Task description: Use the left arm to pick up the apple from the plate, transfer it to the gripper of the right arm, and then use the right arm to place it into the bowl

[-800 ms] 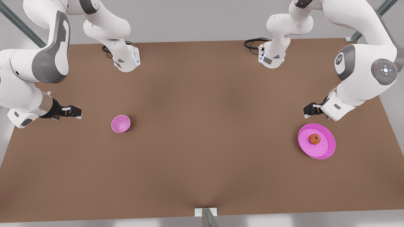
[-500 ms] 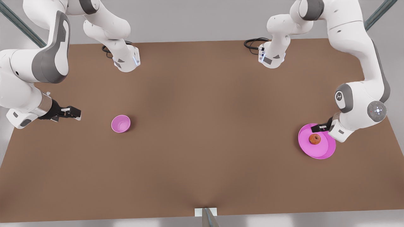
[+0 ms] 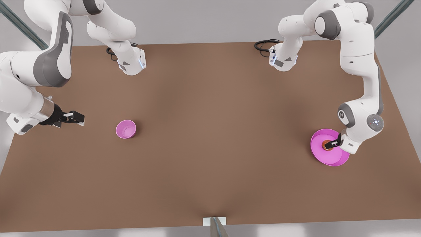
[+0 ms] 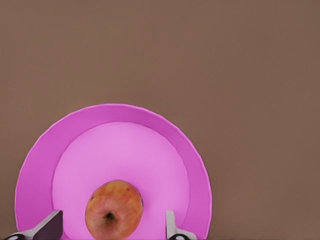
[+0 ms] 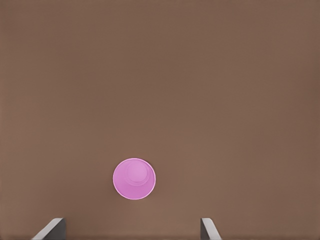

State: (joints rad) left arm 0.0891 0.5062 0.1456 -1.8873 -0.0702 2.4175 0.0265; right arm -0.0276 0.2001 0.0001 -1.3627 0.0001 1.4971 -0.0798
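- Front view shows the left gripper (image 3: pixel 330 144) much lower than a moment ago. A little earlier it was up by the far edge of the plate (image 3: pixel 338 159). Now it is right down over the apple (image 3: pixel 325 145).
- The apple sits on the plate, at the front view's right side of the brown table (image 3: pixel 210 148). It has not been lifted yet.
- From the left wrist view, the two fingers (image 4: pixel 171 227) are spread wide. The apple (image 4: pixel 114 209) is between them, and there is a gap on each side. Nothing is squeezed yet.
- This means the reaching part looks almost done. The next job is likely to close the fingers on the apple and lift it.
- The right gripper (image 3: pixel 74 118) has stayed in the same spot, at the front view's left. It waits near the bowl (image 3: pixel 126 129), but not touching it.
- Its fingers (image 5: pixel 207 229) are spread apart too, and they hold nothing. The right wrist view looks down at the bowl (image 5: pixel 134 178), which has nothing in it.
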